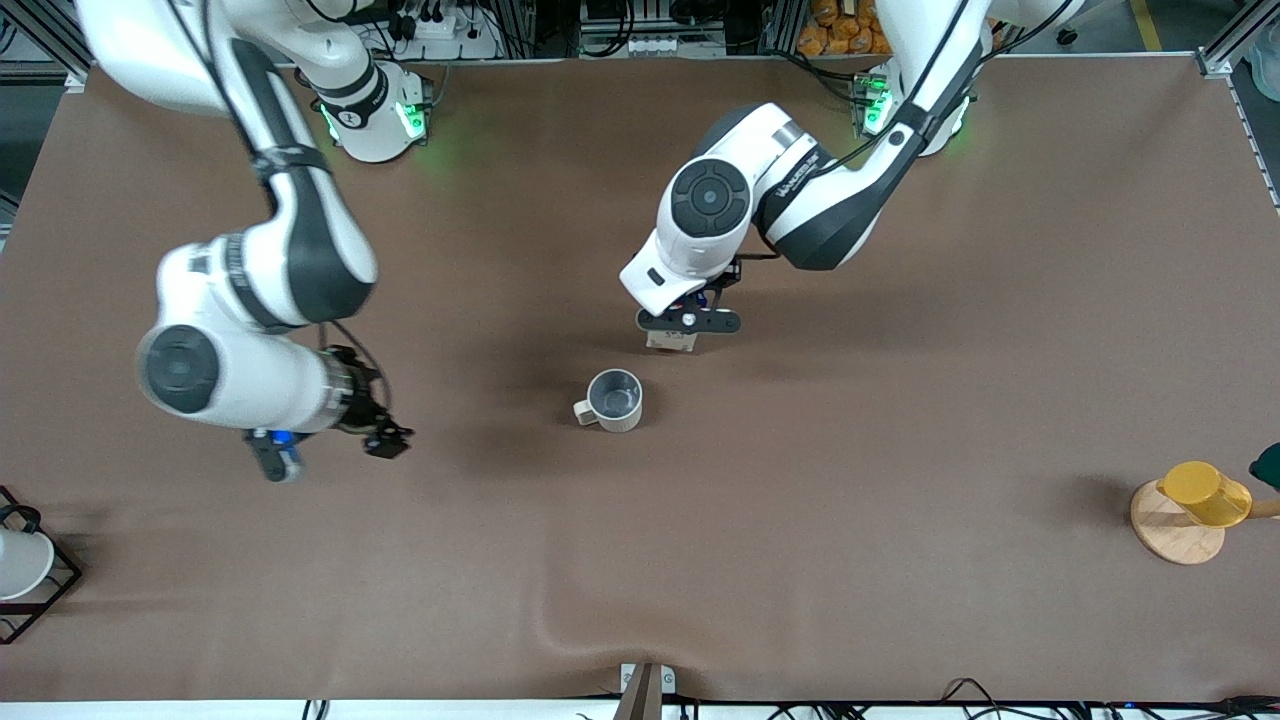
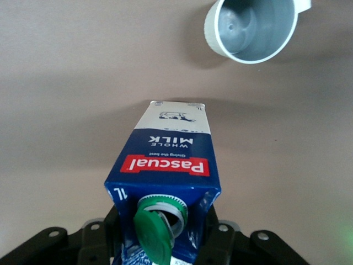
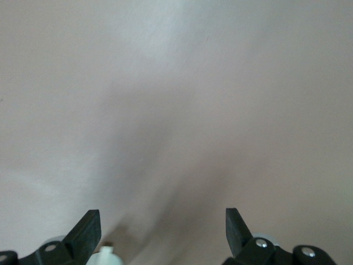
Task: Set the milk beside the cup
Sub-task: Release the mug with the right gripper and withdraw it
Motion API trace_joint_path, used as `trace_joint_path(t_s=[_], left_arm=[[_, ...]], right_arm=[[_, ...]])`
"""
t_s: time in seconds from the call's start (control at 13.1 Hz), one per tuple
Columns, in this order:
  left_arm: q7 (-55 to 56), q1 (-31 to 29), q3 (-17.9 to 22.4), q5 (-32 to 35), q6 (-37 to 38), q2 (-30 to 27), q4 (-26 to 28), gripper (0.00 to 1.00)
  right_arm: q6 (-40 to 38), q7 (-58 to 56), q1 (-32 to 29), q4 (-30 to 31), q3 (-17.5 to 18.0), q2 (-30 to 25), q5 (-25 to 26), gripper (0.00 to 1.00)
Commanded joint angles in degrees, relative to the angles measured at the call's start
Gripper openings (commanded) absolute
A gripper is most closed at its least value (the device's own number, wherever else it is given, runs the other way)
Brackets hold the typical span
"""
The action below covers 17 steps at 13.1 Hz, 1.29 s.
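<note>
- Front view: left end effector point(image 1: 688, 322) is gripping the milk point(image 1: 671, 341) by its top, over the table point(image 1: 900, 400) just beside the cup point(image 1: 613, 399); the carton is sitting farther from the front camera than the cup. Only a sliver of carton is showing under the wrist, so I cannot tell whether its base is touching down yet.
- Front view: right end effector point(image 1: 330, 447) is hanging over bare table toward the right arm's end, well apart from the cup; that arm is moving.
- Front view, surroundings: yellow cup point(image 1: 1205, 493) is resting on a round wooden stand point(image 1: 1175, 525) at the left arm's end; black wire rack point(image 1: 30, 580) with a white cup point(image 1: 20, 562) is sitting at the right arm's end. Both are well apart; nothing is blocking the spot beside the cup.
- Left wrist view: fingers are closing on either side of the milk point(image 2: 165, 182) near its green cap point(image 2: 156, 232), red label facing the camera. The cup point(image 2: 251, 30) is standing apart from the carton, with a gap of table between.
- Risk, judged: grip is sitting high on the gable, so letting go before the base is flat could be tipping the carton toward the cup; sliding closer could be nudging the cup.
- Right wrist view: right end effector point(image 3: 162, 232) is spread wide, holding nothing, only table below.
</note>
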State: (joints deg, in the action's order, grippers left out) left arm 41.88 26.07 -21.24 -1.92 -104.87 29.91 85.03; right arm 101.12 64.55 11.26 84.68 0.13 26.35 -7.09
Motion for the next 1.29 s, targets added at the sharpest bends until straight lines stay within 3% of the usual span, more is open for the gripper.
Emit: trace_joint_path(t_s=[0.0,0.53,1.22], left_arm=[[0.7,1.3,1.0,-0.5,2.0,4.2,-6.5,0.58],[0.7,4.3,3.3,-0.5,3.2,6.9,-10.8,0.58],[3.3,6.2,3.8,-1.0,-1.4,9.8,-13.0,0.57]], right_arm=[[0.5,-9.1,-4.7,8.0,1.1,-6.3,-0.7,1.00],[-1.9,-31.7,-14.6,8.1,0.9,-6.7,-0.2,1.00],[-1.9,-32.8,-14.8,8.2,0.9,-6.4,-0.1,1.00]])
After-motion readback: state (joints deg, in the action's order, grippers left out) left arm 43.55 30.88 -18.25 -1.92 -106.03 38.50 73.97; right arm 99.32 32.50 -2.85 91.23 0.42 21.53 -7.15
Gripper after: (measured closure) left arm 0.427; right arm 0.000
